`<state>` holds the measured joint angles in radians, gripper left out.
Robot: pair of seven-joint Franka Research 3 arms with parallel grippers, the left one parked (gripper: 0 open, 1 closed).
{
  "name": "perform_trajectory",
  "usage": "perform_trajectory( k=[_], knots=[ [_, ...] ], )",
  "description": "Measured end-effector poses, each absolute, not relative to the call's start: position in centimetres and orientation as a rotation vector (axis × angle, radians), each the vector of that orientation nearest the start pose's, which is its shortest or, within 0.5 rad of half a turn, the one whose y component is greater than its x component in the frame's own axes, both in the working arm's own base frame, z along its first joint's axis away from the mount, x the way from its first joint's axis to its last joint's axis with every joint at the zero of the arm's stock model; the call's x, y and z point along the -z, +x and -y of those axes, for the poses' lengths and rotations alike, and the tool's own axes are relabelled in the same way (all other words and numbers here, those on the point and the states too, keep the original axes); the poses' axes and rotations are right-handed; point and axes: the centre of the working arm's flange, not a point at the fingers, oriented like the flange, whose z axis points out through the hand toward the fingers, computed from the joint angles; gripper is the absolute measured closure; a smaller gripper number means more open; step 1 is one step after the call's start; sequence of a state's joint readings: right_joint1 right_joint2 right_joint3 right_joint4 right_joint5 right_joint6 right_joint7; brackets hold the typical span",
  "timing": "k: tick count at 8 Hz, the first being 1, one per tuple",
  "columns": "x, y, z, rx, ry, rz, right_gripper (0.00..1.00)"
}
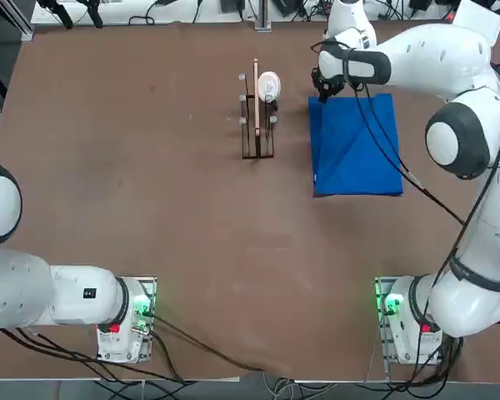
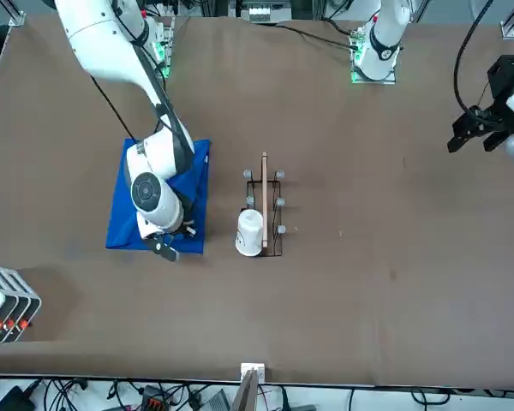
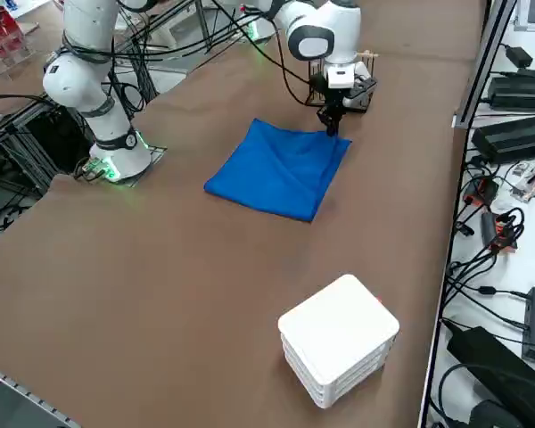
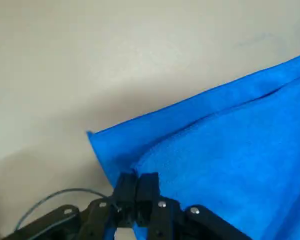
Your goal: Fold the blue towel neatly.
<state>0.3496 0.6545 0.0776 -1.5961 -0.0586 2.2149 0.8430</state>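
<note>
One blue towel point(image 1: 356, 146): we find it lying on the brown surface point(image 1: 150, 183) as a folded rectangle, layered, with doubled edges showing in the wrist view point(image 4: 230, 150). It sits in the far right part of the surface as seen from overhead, just beside the wire rack and apart from it. In the side view point(image 3: 281, 168) its top face carries soft creases.

One working pincer, the right pincer point(image 1: 321, 93): we record it at the towel's far corner, the corner nearest the rack, pointing down. Its fingers point(image 4: 125, 187) are pressed together with no gap between them. The wrist view sets the fingertips at the edge of the upper layer near that corner; whether a fold of cloth is pinched between them we cannot tell. In the front view the pincer point(image 2: 164, 248) stands at the towel's near edge, and in the side view point(image 3: 331, 125) at its far corner.

One small wire rack point(image 1: 257, 125): upright on the surface, left of the towel from overhead, with a thin wooden board standing in it.

One white cup point(image 1: 268, 85): resting at the rack's far end.

One white stacked box point(image 3: 339, 339): on the surface, well apart from the towel.
</note>
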Motion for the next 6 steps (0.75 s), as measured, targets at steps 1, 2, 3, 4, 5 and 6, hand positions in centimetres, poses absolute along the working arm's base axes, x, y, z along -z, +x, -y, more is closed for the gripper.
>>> perform_trajectory(
  k=[1, 2, 3, 4, 5, 6],
  knots=[
    [-24.8, 63.4, -28.3, -0.039, -3.098, -0.611, 0.98],
    [-24.8, 63.5, -28.6, -0.032, -3.098, -0.604, 0.98],
    [-24.8, 63.7, -29.0, -0.025, -3.096, -0.598, 0.98],
    [-24.9, 64.0, -29.4, -0.014, -3.092, -0.592, 0.98],
    [-24.9, 64.4, -29.7, -0.004, -3.087, -0.589, 0.98],
    [-24.9, 64.8, -29.8, 0.005, -3.084, -0.587, 0.98]
  ],
)
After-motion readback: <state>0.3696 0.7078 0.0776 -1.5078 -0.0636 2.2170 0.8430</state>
